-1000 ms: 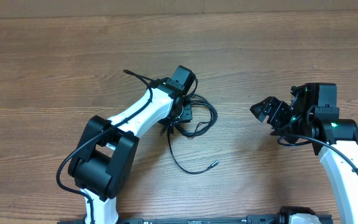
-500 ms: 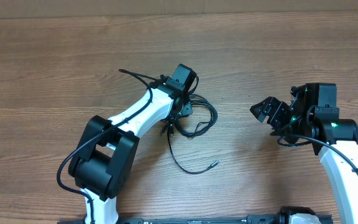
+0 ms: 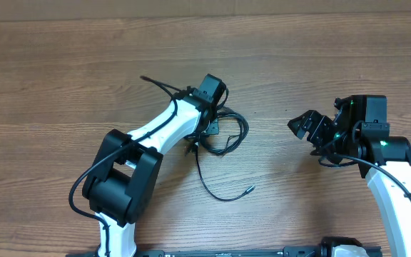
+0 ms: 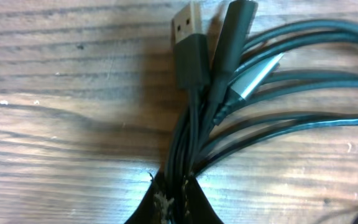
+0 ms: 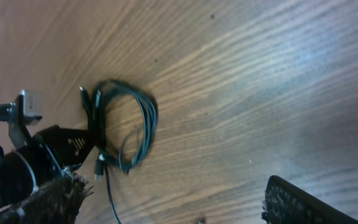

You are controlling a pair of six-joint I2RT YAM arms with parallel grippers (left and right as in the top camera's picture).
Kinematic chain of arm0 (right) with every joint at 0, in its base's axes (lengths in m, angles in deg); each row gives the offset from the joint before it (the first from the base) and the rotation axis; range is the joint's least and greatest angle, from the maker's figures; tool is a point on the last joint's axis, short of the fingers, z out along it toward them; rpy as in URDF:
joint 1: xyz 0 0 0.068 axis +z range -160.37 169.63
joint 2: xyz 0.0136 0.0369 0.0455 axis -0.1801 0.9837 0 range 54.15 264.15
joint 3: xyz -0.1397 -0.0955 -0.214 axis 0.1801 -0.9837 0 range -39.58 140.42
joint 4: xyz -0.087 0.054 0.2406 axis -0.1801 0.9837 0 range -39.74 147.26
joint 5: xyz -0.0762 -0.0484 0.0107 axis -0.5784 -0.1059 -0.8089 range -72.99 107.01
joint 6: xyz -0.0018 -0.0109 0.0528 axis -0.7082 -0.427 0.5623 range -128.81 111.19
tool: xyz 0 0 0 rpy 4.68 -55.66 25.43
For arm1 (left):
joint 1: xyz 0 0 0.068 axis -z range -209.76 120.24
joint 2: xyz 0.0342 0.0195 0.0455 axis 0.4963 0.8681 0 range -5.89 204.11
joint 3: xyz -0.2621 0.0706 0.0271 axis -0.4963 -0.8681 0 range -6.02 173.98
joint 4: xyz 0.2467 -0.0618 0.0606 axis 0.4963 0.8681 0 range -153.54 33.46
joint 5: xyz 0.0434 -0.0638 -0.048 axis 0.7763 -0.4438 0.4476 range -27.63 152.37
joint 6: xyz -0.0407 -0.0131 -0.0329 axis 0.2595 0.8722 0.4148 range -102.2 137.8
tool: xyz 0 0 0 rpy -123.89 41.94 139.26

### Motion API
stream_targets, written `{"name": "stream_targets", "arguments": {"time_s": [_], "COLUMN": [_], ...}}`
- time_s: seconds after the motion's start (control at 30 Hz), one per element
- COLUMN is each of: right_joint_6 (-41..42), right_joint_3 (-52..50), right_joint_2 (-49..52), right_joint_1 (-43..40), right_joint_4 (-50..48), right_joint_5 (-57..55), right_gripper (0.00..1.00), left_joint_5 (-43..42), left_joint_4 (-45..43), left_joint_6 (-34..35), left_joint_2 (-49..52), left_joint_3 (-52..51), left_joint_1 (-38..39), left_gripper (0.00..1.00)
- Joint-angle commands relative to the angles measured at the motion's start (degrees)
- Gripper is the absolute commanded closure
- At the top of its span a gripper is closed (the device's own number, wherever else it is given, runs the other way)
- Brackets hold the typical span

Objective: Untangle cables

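- Wood-grain tabletop (image 3: 63, 57) runs under everything, with only the arms and the wires on it;
- my left claw (image 4: 171, 198) is pinched shut on the cable bundle (image 3: 228, 134), which lies just left of the table's middle; several thin dark strands pass between its fingers at once;
- from that pinch the strands run straight away from the wrist camera, then fan out to the right; a USB plug (image 4: 188, 31) and a barrel plug (image 4: 234, 18) lie side by side, both pointing away from me;
- I judge the bundle light, limp and a little slick in its jacket, so it should drag and snag rather than lift as one piece; the stiff plug bodies look the surest places to take hold, since a grip mid-strand would likely only tighten the loops;
- one loose tail (image 3: 220, 193) trails from the coil toward my base and curls right, ending in a small plug;
- my right claw (image 3: 302, 126) hangs well apart to the right, jaws spread, holding nothing.
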Motion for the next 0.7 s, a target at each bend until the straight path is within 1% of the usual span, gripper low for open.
{"name": "stream_targets", "arguments": {"time_s": [0.0, 0.03, 0.1, 0.17, 0.23, 0.27, 0.3, 0.37, 0.47, 0.57, 0.67], "right_joint_6": [-0.4, -0.4, -0.4, -0.3, -0.3, -0.3, -0.3, 0.3, 4.9, 7.9, 8.7], "right_joint_3": [1.8, 1.8, 1.8, 1.8, 1.8, 1.8, 1.8, 1.8, 1.8, 1.8, 1.8], "right_joint_2": [-0.2, -0.2, -0.2, -0.2, -0.2, -0.2, -0.1, -0.1, 0.0, 1.1, 3.4], "right_joint_1": [-0.1, -0.1, 0.3, 1.0, 2.5, 3.6, 4.5, 6.7, 9.2, 11.5, 14.0], "right_joint_4": [-1.9, -2.9, -5.7, -8.4, -11.5, -13.1, -14.5, -18.3, -20.3, -22.8, -25.0], "right_joint_5": [2.8, 5.0, 9.4, 12.0, 13.8, 13.8, 13.8, 13.3, 7.9, 6.8, 6.1], "right_gripper": [0.09, 0.09, 0.09, 0.09, 0.13, 0.15, 0.16, 0.16, 0.18, 0.23, 0.25], "left_joint_5": [-3.1, -5.9, -14.2, -21.9, -27.4, -28.6, -30.3, -32.4, -39.1, -39.7, -39.7], "left_joint_4": [4.6, 6.8, 10.1, 13.4, 15.5, 16.0, 16.5, 17.5, 18.0, 18.1, 18.2], "left_joint_6": [-15.5, -18.8, -25.5, -29.8, -34.6, -36.5, -40.1, -45.0, -48.7, -48.3, -45.5], "left_joint_2": [-1.5, -2.3, -3.2, -3.3, -3.3, -3.3, -3.3, -3.3, -3.3, -3.3, -3.3], "left_joint_3": [9.3, 13.0, 19.0, 24.5, 28.3, 29.1, 29.5, 29.5, 29.5, 29.5, 29.5], "left_joint_1": [0.0, -0.2, -0.8, -1.7, -2.8, -3.3, -4.2, -6.9, -10.4, -12.9, -13.9], "left_gripper": [0.96, 0.96, 0.96, 0.96, 0.96, 0.96, 0.96, 0.96, 0.96, 0.96, 0.96]}}
